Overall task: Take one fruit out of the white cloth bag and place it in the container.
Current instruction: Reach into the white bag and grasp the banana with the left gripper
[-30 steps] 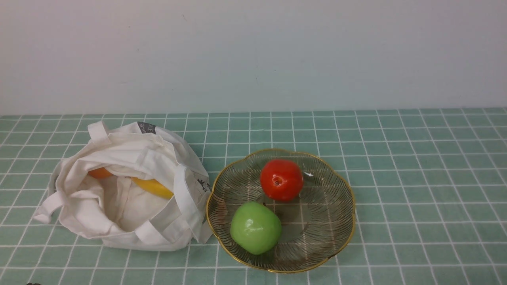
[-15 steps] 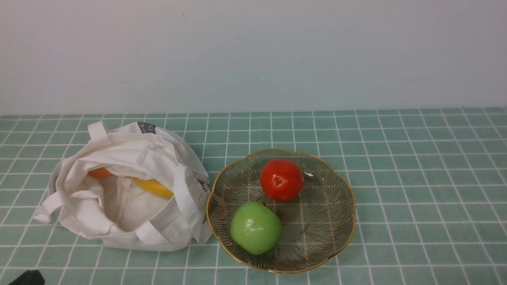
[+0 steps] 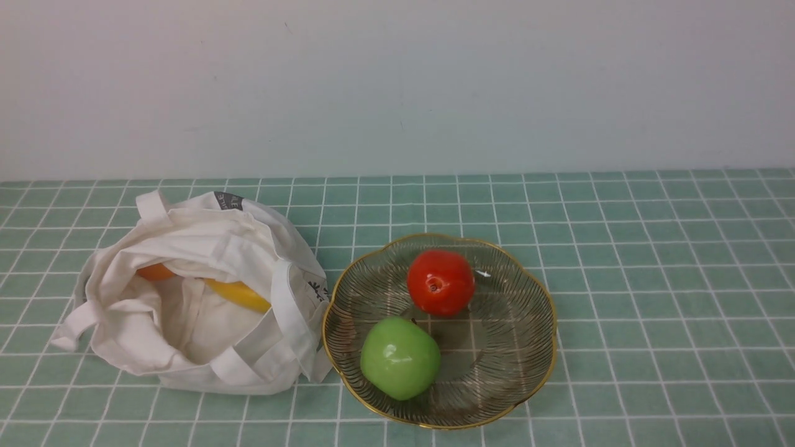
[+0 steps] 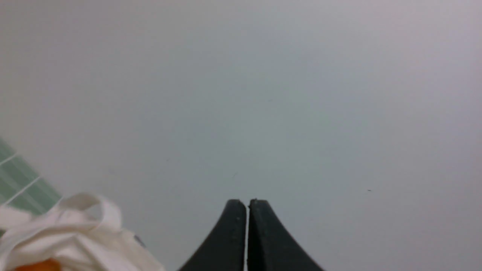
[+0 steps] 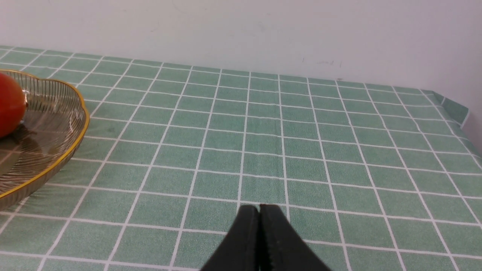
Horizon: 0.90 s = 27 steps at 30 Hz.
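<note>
bag mouth (image 3: 186, 323) open toward the near side, top fold partly overhanging

One round red fruit (image 3: 441, 282), glossy; one green fruit (image 3: 400, 358), glossy, nearer the camera; one orange fruit (image 3: 155, 272), partly hidden; one surface (image 3: 652, 298), green with a pale line grid; one plain, pale wall (image 3: 397, 87) behind, lightly marked.
</note>
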{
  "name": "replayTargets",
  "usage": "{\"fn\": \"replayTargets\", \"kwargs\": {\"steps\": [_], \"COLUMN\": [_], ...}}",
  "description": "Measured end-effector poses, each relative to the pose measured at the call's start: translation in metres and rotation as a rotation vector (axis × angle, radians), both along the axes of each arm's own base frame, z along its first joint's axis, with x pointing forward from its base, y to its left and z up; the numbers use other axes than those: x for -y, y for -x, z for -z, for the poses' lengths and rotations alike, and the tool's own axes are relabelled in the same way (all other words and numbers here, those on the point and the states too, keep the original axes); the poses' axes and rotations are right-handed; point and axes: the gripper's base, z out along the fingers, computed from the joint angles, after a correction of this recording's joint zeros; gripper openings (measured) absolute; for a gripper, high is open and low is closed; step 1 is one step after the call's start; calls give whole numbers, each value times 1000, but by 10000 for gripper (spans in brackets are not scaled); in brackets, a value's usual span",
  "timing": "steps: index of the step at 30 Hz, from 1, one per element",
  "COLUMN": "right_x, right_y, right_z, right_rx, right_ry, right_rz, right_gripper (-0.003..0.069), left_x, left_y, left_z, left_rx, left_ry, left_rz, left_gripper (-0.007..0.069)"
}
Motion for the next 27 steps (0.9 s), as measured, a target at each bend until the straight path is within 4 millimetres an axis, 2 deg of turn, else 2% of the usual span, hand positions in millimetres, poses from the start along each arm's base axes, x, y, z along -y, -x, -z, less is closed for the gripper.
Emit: {"fn": "replayTargets", "kwargs": {"steps": [1,2,4,5,8,9,10,12,14,17,18,19,22,24,25,27], "right_x": [0,0,0,0,0,0,0,0,0,0,0,0,0,0,0,0], "right_y": [0,0,0,0,0,0,0,0,0,0,0,0,0,0,0,0], "right_z": [0,0,0,0,0,0,0,0,0,0,0,0,0,0,0,0], "right_rx": [0,0,0,0,0,0,0,0,0,0,0,0,0,0,0,0], "right_ry": [0,0,0,0,0,0,0,0,0,0,0,0,0,0,0,0], "right_rz": [0,0,0,0,0,0,0,0,0,0,0,0,0,0,0,0], "right_gripper": [-15,-15,-15,-15,-15,-15,-15,-15,-15,-15,-15,-15,-15,-15,-15,-15], "left_x": [3,5,15,21,32,32,35,38,42,45,45,46,49,50,51,52], "left_y": [0,0,-12,-24,-60,-60,-73,-98,-132,-179,-181,-199,-233,-242,-257,-269], "left_z": [-14,-19,-42,-52,-54,-53,-51,-46,-35,-17,-14,-3,24,33,49,63], "left_rx": [-11,-22,-171,-280,-578,-589,-680,-817,-956,-1070,-1083,-1136,-1246,-1281,-1330,-1366], "left_ry": [-59,-90,-248,-322,-440,-446,-465,-485,-513,-553,-551,-552,-537,-531,-522,-510], "left_rz": [20,29,120,174,328,336,383,448,513,569,573,598,646,664,681,690], "left_gripper": [-8,-8,-8,-8,-8,-8,-8,-8,-8,-8,-8,-8,-8,-8,-8,-8]}}
